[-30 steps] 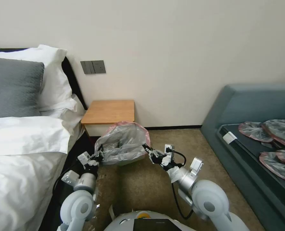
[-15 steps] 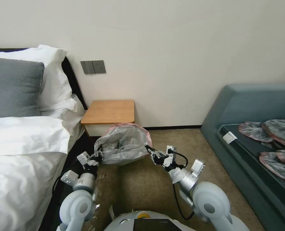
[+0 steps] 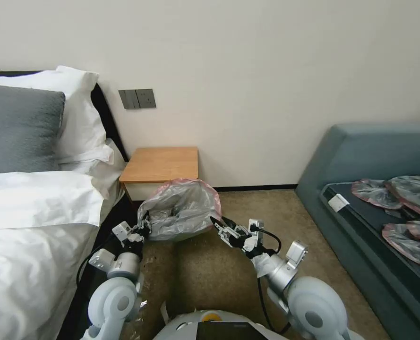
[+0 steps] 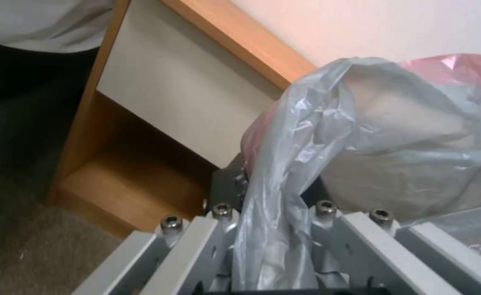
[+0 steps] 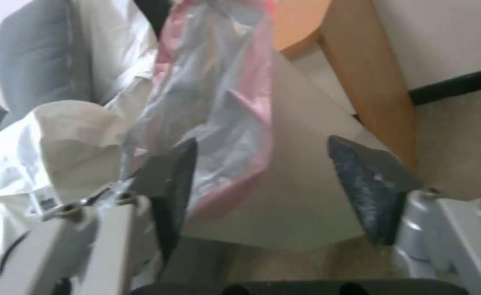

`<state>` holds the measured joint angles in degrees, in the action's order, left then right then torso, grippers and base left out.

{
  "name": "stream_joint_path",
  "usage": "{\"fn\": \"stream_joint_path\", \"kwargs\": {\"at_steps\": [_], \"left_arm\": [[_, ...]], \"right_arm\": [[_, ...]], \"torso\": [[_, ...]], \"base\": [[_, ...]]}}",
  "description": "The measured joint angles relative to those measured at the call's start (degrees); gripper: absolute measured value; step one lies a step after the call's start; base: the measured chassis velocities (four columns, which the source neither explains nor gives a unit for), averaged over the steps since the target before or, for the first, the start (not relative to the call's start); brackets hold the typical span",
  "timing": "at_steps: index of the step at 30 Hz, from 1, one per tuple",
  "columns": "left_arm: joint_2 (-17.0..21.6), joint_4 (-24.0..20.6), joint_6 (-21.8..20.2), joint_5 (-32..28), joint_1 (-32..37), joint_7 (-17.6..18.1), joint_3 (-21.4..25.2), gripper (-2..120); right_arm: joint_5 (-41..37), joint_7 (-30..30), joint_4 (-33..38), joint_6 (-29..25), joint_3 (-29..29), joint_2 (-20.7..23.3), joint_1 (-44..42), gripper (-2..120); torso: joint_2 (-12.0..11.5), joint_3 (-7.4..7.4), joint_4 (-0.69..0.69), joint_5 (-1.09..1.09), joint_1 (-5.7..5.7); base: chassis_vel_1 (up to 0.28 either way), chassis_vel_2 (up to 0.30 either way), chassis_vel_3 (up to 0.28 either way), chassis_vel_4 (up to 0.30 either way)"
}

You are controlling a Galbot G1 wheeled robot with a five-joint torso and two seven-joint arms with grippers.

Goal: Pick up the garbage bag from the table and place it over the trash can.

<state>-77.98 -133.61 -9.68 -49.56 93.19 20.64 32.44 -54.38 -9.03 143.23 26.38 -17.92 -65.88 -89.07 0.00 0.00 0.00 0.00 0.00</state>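
Note:
The garbage bag, grey with a pinkish-red rim, stands puffed up on the floor in front of the table. It covers the trash can in the head view. My left gripper is shut on the bag's near left edge, and the plastic runs down between its fingers. My right gripper is open at the bag's right side. Its two fingers stand wide apart with the bag's rim hanging loose beyond them. A cream-beige wall of the trash can shows between them.
A bed with white bedding lies close on the left. A blue sofa on the right carries several more bags. Open carpet lies between them, in front of the robot.
My right gripper has let go of the bag's right edge and drawn back a little toward the robot. The bag has kept its shape. The left gripper still holds its edge.

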Motion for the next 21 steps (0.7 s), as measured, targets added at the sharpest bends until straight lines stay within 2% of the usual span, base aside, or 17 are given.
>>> {"fn": "stream_joint_path", "kwargs": {"at_steps": [2,4,5,8,15,19,21], "left_arm": [[0.0,0.0,0.0,0.0,0.0,0.0,0.0,9],[0.2,0.0,0.0,-0.4,-0.3,0.4,0.2,9],[0.2,0.0,0.0,-0.4,-0.3,0.4,0.2,9],[1.0,0.1,0.0,-0.9,-0.6,0.7,0.5,9],[0.9,0.3,0.0,-1.0,-0.7,0.8,-0.2,9],[0.8,0.3,0.0,-1.0,-0.7,0.8,-0.4,9],[0.7,0.2,0.0,-1.0,-0.6,0.9,-0.4,9]], "right_arm": [[0.0,0.0,0.0,0.0,0.0,0.0,0.0,65],[1.3,-0.6,0.0,-0.1,-0.8,0.0,-0.5,82],[1.3,-0.6,0.0,-0.1,-0.8,0.0,-0.5,82],[1.9,-0.5,0.1,-0.4,-3.9,0.5,-0.1,97],[1.3,0.9,0.1,-3.0,-6.5,2.6,3.9,100],[0.5,2.0,-0.4,-3.8,-5.7,3.4,7.8,100],[0.0,3.0,-2.9,-3.8,-4.2,2.9,11.6,100]], "torso": [[0.0,0.00,0.00,0.00,0.00],[0.0,0.00,0.00,0.00,0.00],[0.0,0.00,0.00,0.00,0.00],[0.0,0.00,0.00,0.00,0.00],[0.0,0.00,0.00,0.01,0.00],[0.0,0.00,0.01,-0.01,0.00],[0.0,0.00,0.01,0.01,0.00]], "base": [[0.000,0.000,0.000,0.000],[0.000,0.000,0.000,0.000],[0.000,0.000,0.000,0.000],[0.000,0.000,0.000,0.000],[0.000,0.000,0.000,0.000],[0.000,0.000,0.000,0.000],[0.000,0.000,0.000,0.000]]}}
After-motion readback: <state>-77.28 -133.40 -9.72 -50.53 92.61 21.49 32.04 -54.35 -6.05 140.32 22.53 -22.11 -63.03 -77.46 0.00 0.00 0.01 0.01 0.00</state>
